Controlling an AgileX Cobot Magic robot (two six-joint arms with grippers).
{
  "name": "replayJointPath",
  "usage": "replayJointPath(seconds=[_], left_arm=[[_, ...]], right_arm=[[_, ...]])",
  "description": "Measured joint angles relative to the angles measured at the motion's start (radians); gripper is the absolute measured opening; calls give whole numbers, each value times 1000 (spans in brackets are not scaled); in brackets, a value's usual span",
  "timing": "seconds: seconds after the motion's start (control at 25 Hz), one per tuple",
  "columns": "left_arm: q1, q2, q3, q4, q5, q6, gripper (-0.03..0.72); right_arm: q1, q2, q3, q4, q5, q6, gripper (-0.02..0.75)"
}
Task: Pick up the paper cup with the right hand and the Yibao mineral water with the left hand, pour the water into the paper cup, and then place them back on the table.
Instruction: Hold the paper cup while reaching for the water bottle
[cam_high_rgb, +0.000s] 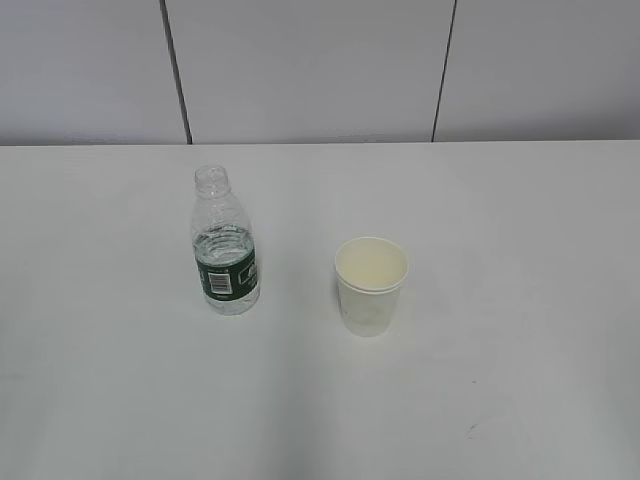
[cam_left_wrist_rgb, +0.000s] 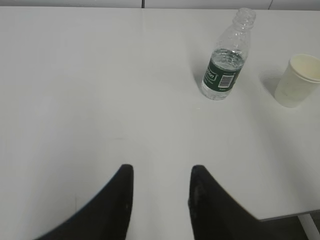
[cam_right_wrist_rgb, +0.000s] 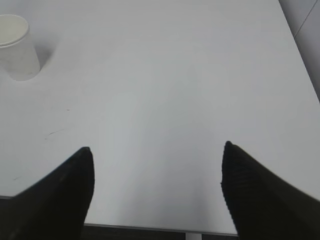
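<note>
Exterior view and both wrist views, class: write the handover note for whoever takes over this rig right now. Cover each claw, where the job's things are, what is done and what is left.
Left claw: open, empty, low over the white tabletop, well short of the bottle.
Right claw: open wide, empty, near the table's front edge; the cup sits far to its upper left.
Small clear ribbed plastic bottle with dark green label: upright on the table, cap off, partly filled.
Small white paper cup: upright to the bottle's right, apart from it, looks empty.
Done: nothing yet.
Left: grasp cup with the right claw, bottle with the left, pour, set both back.
</note>
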Motion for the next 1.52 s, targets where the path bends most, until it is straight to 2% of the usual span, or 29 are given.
replayJointPath(seconds=[1.08,1.16,1.32,1.36,1.44,1.52], left_arm=[[0,0,0,0,0,0,251],[0,0,0,0,0,0,306],[0,0,0,0,0,0,566],[0,0,0,0,-2,0,603],[0,0,-7,-8,-24,0,627],[0,0,-15,-28,-123,0,629]], right_arm=[[0,0,0,0,-2,0,587],[0,0,0,0,-2,0,587],[0,0,-3,0,-6,0,587],[0,0,-7,0,-17,-4,587],[0,0,-17,0,-79,-7,587],[0,0,-19,4,-195,-8,587]])
